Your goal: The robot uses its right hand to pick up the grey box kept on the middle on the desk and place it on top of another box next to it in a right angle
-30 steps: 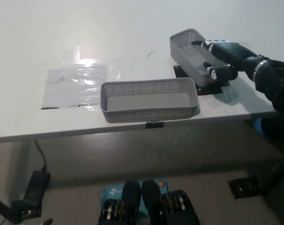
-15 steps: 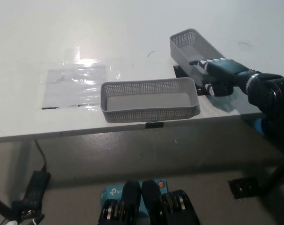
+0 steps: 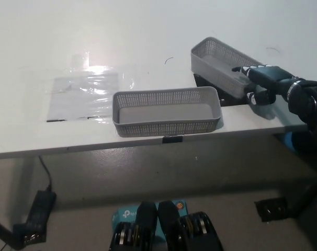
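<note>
Fingers (image 3: 255,97) of the right hand (image 3: 263,83) are curled over the near end of the far box (image 3: 217,61), one above its rim and one below at the wall; they are open and do not grip it yet. Black arm enters from the right edge. No left hand in view.

Count: two boxes, both grey. Each is a long, shallow, open-topped tray with perforated mesh walls, rounded corners and a plain floor; looks like moulded plastic.

Far box: at the desk's right, lying diagonally, its end by the hand toward the near edge. A black mark (image 3: 203,80) shows on the desk under its left side.

Near box (image 3: 167,111): mid-desk, long side parallel to the front edge, flat on the surface, empty. Its right end lies just beside the far box; I cannot tell whether they touch.

Desk (image 3: 148,36): white, smooth, matte. One crinkled clear plastic sheet (image 3: 85,94) lies left of the near box, catching glare.
</note>
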You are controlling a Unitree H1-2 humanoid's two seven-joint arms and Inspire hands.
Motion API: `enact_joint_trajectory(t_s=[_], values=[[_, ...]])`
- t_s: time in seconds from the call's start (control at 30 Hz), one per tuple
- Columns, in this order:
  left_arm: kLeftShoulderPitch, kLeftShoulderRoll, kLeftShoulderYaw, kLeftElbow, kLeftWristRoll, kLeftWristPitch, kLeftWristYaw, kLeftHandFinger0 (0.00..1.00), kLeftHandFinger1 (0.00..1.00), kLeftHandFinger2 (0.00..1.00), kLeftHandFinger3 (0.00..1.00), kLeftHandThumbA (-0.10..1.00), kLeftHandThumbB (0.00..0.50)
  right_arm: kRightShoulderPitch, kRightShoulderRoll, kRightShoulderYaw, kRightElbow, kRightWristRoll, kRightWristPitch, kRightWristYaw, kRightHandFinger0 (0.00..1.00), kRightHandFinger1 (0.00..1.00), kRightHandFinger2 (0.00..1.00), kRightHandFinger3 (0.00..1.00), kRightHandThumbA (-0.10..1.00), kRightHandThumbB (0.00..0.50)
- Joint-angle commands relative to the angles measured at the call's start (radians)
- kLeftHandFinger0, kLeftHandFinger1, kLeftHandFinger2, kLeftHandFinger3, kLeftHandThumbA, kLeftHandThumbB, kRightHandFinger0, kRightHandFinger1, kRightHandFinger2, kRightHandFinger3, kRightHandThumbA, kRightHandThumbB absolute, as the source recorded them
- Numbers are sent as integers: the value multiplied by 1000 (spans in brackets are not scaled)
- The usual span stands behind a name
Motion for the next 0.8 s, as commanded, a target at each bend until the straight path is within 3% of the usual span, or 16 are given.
enact_joint_trajectory(t_s=[0.0, 0.07, 0.1, 0.17, 0.27, 0.33, 0.4, 0.43, 0.5, 0.63, 0.67, 0.7, 0.73, 0.77], values=[[19, 13, 12, -26, 13, -22, 14, 60, 1, 0, 47, 1000, 331, -71, -15, -14, -5, -13, -49, -61, 1000, 1000, 1000, 1000, 111, 440], [18, 3, 28, -30, -13, -21, 10, 1, 0, 0, 11, 994, 327, -72, -8, -12, -7, -20, -53, -70, 1000, 1000, 1000, 1000, 85, 436], [17, 4, 28, -34, -12, -12, 8, 46, 0, 0, 15, 996, 308, -73, -5, 7, -17, -44, -42, -57, 1000, 1000, 1000, 1000, 113, 412], [7, 8, 29, -25, -14, -21, 3, 59, 0, 0, 0, 1000, 307, -74, -6, 15, -16, -56, -51, -68, 908, 1000, 1000, 1000, 109, 418], [6, 17, 15, -36, 19, -10, 10, 29, 23, 36, 46, 1000, 375, -74, -10, 68, -29, -119, -44, -56, 819, 1000, 1000, 1000, 13, 364], [-4, 25, 24, -39, 16, 3, 5, 106, 22, 54, 103, 1000, 367, -90, -8, 104, -25, -159, -24, -52, 788, 1000, 1000, 932, -30, 322], [-3, 24, 35, -48, 0, 18, -2, 92, 12, 48, 112, 1000, 339, -98, -8, 145, -20, -199, -19, -53, 721, 1000, 960, 869, -77, 317], [1, 24, 38, -52, 0, 4, 3, 41, 0, 31, 98, 999, 322, -105, -13, 189, -21, -242, -4, -33, 606, 976, 934, 883, -100, 304], [1, 21, 42, -44, -1, -11, 7, 0, 0, 16, 78, 990, 326, -110, -25, 234, -43, -281, 3, -9, 507, 913, 915, 946, -100, 244], [-5, 32, 46, -45, 2, 3, 1, 11, 6, 17, 83, 999, 310, -134, -29, 333, -32, -361, -3, 1, 441, 834, 905, 1000, -7, 188], [-3, 33, 47, -50, 5, 5, 1, 99, 9, 18, 79, 1000, 297, -133, -29, 339, -40, -366, 2, 7, 338, 682, 725, 1000, -32, 198], [-1, 38, 46, -54, 16, 1, 5, 126, 13, 20, 90, 1000, 294, -131, -28, 351, -52, -373, 16, 29, 234, 527, 566, 1000, -64, 176], [2, 39, 46, -54, 20, -7, 8, 104, 19, 29, 105, 1000, 282, -134, -23, 362, -46, -377, 24, 48, 76, 318, 439, 1000, -87, 195], [6, 38, 53, -59, 10, -4, 5, 98, 20, 32, 109, 1000, 279, -137, -18, 371, -36, -385, 24, 48, 29, 258, 399, 1000, -90, 201]])
